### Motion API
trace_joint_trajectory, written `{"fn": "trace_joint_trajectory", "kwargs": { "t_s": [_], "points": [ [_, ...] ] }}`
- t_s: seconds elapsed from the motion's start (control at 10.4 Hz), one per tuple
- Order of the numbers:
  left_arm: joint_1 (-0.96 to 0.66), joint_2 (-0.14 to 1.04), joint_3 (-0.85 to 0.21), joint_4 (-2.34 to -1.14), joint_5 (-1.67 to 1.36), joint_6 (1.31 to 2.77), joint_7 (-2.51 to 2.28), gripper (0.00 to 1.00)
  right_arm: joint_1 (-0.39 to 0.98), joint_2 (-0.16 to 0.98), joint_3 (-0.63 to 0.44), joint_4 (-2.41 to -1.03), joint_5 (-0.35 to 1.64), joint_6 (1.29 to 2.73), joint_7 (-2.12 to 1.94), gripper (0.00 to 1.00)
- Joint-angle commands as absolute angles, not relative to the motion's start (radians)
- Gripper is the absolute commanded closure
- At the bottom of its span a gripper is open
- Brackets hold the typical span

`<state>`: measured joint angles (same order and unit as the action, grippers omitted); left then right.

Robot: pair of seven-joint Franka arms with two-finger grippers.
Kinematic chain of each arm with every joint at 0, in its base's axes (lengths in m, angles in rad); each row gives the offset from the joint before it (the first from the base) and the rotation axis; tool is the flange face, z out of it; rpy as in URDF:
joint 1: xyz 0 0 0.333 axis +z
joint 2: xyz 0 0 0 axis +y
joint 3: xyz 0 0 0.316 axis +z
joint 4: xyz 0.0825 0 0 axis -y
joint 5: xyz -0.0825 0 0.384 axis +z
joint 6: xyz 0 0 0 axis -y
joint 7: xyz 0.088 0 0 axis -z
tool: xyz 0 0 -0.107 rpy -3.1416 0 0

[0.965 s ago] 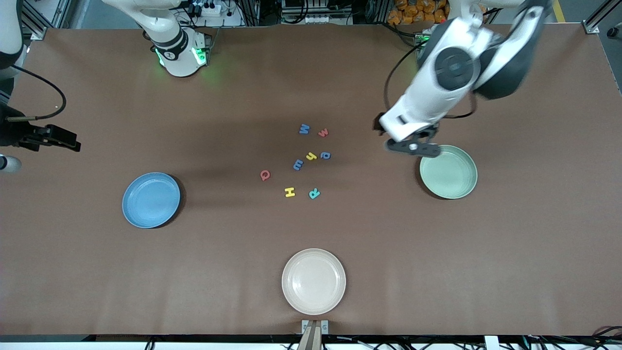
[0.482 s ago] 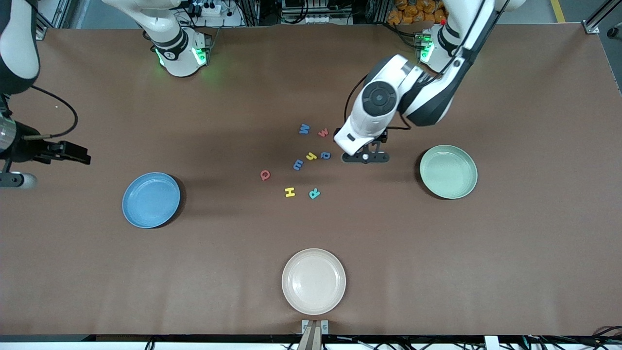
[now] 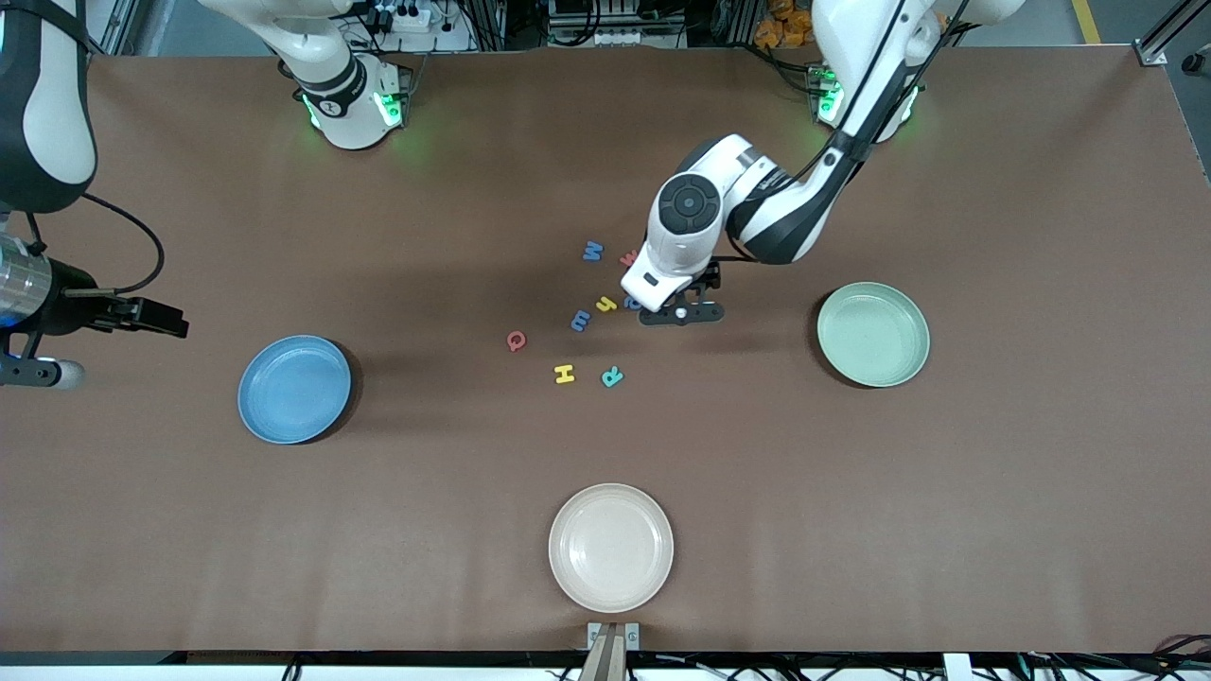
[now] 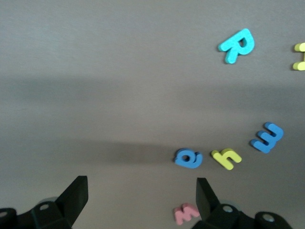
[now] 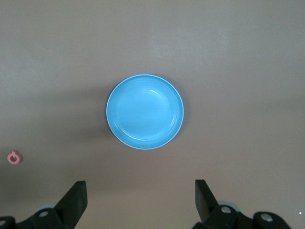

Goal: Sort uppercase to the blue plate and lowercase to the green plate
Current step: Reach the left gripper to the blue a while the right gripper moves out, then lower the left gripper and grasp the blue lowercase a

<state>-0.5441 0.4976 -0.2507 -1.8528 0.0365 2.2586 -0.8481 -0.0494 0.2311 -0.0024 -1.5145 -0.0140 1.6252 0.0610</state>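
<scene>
Lowercase a (image 4: 188,158) lies mid-table among the letters, neither plate filled, and I've swung my left gripper (image 3: 681,313), fingers spread and empty, over from the green plate (image 3: 873,334) to hover beside it, while the right gripper (image 5: 138,202) waits open near the blue plate (image 3: 294,389).

A robotics lab, plainly. Two arm bases (image 3: 352,104) glow green on a brown-covered table (image 3: 993,492). Aluminium framing (image 3: 1162,38) and cabling (image 3: 407,17) edge it.
</scene>
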Motion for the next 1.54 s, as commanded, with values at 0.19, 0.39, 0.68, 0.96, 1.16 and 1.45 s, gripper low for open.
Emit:
{"fn": "trace_joint_trajectory", "kwargs": {
  "t_s": [0.19, 0.39, 0.68, 0.96, 1.16, 1.45],
  "points": [
    [-0.597, 0.597, -0.23, -1.829, 0.112, 2.356, -0.893, 0.0, -0.035, 0.27, 0.0, -1.511, -0.011, 1.646, 0.123, 0.0],
    [-0.618, 0.633, -0.229, -1.829, 0.138, 2.362, -0.893, 0.0, -0.029, 0.279, 0.0, -1.513, -0.011, 1.655, 0.152, 0.0],
    [-0.632, 0.663, -0.224, -1.827, 0.153, 2.401, -0.926, 0.0, -0.012, 0.291, 0.0, -1.513, -0.011, 1.664, 0.195, 0.0],
    [-0.64, 0.672, -0.222, -1.813, 0.156, 2.401, -0.931, 0.0, -0.005, 0.295, 0.0, -1.513, -0.009, 1.666, 0.225, 0.0],
    [-0.64, 0.676, -0.222, -1.804, 0.156, 2.401, -0.931, 0.08, 0.0, 0.299, 0.0, -1.511, -0.009, 1.677, 0.235, 0.0],
    [-0.643, 0.684, -0.222, -1.796, 0.164, 2.401, -0.931, 0.2, 0.0, 0.299, 0.0, -1.511, -0.009, 1.683, 0.235, 0.0]
  ]
}}
